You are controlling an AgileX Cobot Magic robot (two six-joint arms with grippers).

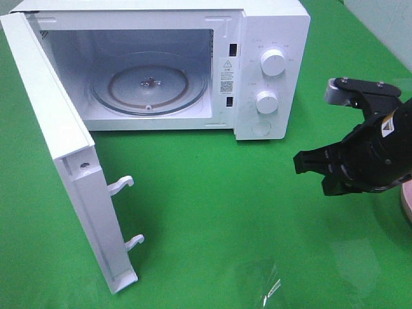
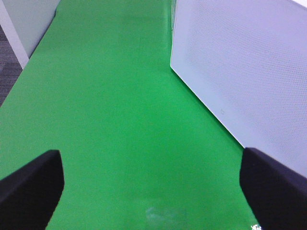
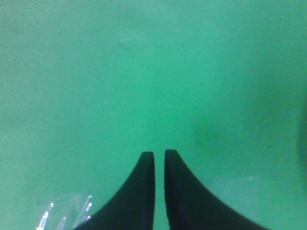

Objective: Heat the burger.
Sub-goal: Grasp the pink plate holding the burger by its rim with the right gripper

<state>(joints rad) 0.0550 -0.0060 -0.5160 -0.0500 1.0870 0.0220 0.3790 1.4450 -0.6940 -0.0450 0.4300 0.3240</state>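
- Green mat (image 1: 212,212): covers the whole work surface under everything else.
- Microwave (image 1: 270,26): white, at the back of the mat, with its cavity open to the front.
- Door (image 1: 51,129): swung fully out on the left side. Its two white latch hooks (image 1: 122,185) point toward the middle of the mat.
- White dotted panel (image 2: 240,72): fills one side of the left wrist view, standing upright on the mat. I cannot tell which face of the oven it is.
- Glass turntable (image 1: 180,87): lies flat inside the cavity with nothing on it.
- Right gripper (image 1: 301,162): hovers above the mat, right of the microwave and below its knobs. In its wrist view (image 3: 159,153) the jaws are narrow, with only a thin slit between them and nothing held.
- Left gripper (image 2: 153,191): seen only in its own wrist view. Its jaws stand wide, one black finger (image 2: 29,187) at each side of the picture, with bare mat between.
- Two round knobs (image 1: 273,63): white, one above the other on the control panel.
- Pink plate (image 1: 407,203): only a sliver of rim shows at the far right edge, behind the right arm.
- Burger: not seen in any view, so I cannot tell where it sits.
- Clear plastic scrap (image 1: 267,286): lies on the mat near the front edge, close below the right gripper.
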